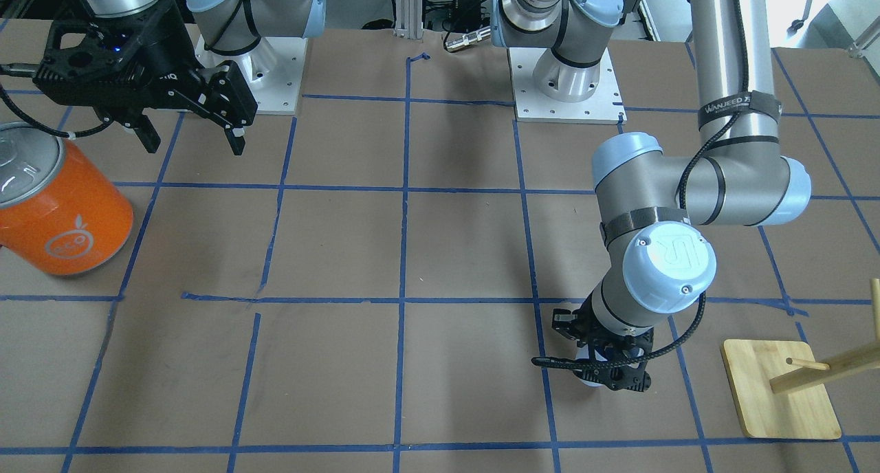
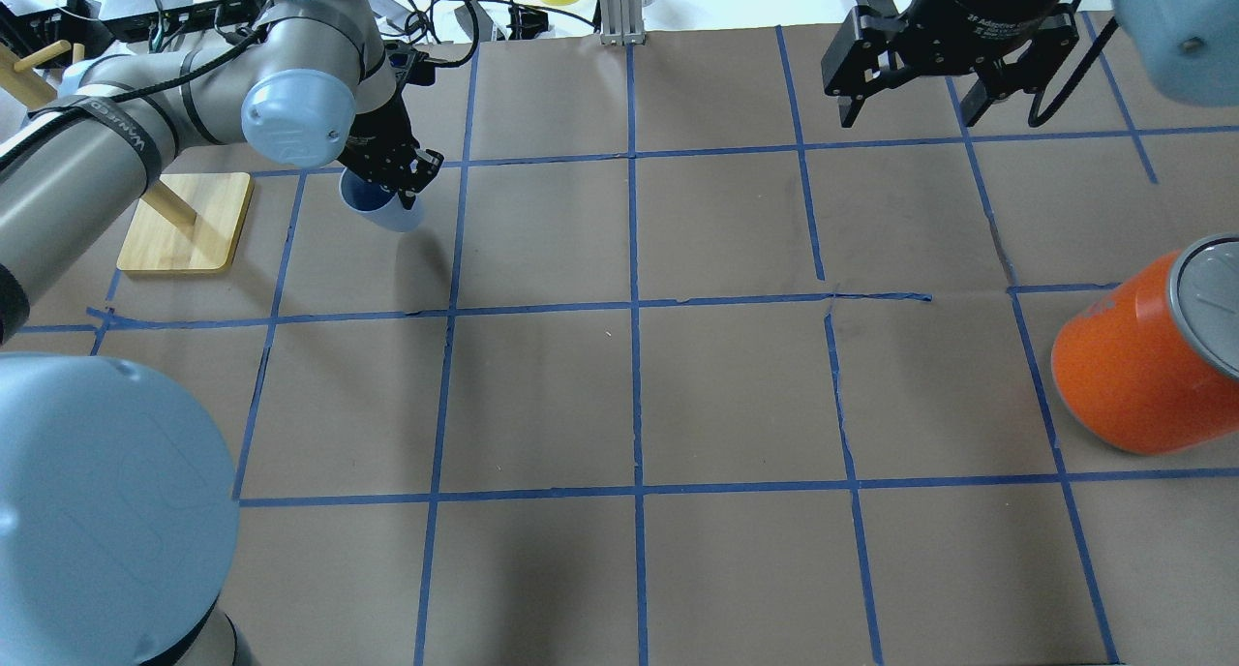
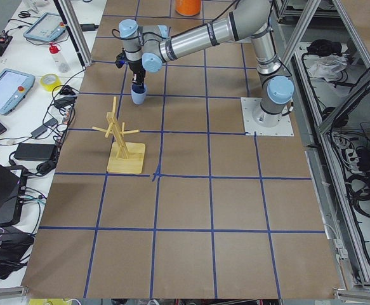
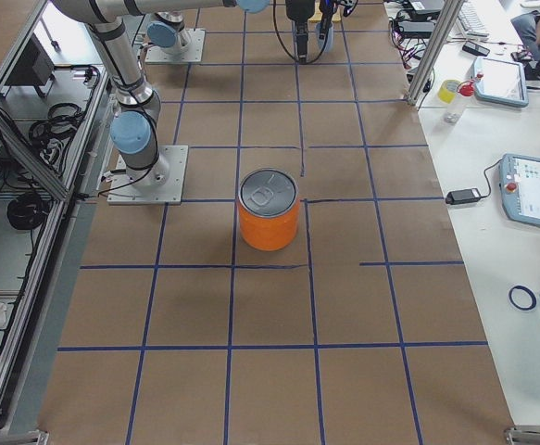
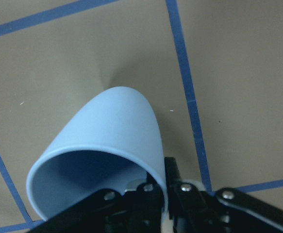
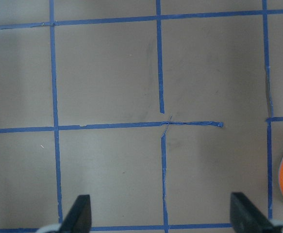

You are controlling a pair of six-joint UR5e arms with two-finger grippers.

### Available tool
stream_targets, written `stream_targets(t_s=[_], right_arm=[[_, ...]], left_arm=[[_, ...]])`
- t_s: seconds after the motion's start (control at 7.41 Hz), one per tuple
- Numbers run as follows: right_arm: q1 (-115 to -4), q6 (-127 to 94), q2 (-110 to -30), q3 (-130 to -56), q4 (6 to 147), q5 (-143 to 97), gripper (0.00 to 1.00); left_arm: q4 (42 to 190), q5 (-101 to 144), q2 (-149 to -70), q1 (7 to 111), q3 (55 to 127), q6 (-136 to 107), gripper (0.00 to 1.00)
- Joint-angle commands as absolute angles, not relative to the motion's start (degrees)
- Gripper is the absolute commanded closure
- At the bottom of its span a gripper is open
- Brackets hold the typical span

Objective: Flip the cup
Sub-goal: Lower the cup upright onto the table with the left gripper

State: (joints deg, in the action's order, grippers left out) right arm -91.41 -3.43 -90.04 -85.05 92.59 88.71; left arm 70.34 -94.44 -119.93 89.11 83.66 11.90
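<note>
Brown paper table (image 2: 629,395), blue tape grid. Left gripper (image 2: 405,174) pinches the rim of the cup (image 2: 379,211), which is upright near the wooden stand (image 2: 184,223). Opening faces up; next move is set-down. Right gripper (image 2: 910,114) spread wide, idle.

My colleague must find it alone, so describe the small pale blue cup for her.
On the brown paper-covered table, find the pale wooden peg stand at the robot's left end. Beside it, the left gripper pinches the rim of a small pale blue plastic cup, upright. Unlike the big silver-topped orange can, it is tiny, handleless and tapered.
</note>
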Motion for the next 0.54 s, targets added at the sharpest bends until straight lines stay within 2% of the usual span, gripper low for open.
stream_targets(t_s=[0.0, 0.4], right_arm=[[-91.41, -3.52, -89.91, -85.08, 92.37, 88.77, 0.0], [-91.58, -2.55, -90.0, -85.08, 92.46, 89.21, 0.0]], left_arm=[[71.45, -95.79, -120.67, 89.21, 83.15, 11.33, 1.0], [72.25, -98.62, -122.25, 89.03, 81.13, 14.06, 1.0]])
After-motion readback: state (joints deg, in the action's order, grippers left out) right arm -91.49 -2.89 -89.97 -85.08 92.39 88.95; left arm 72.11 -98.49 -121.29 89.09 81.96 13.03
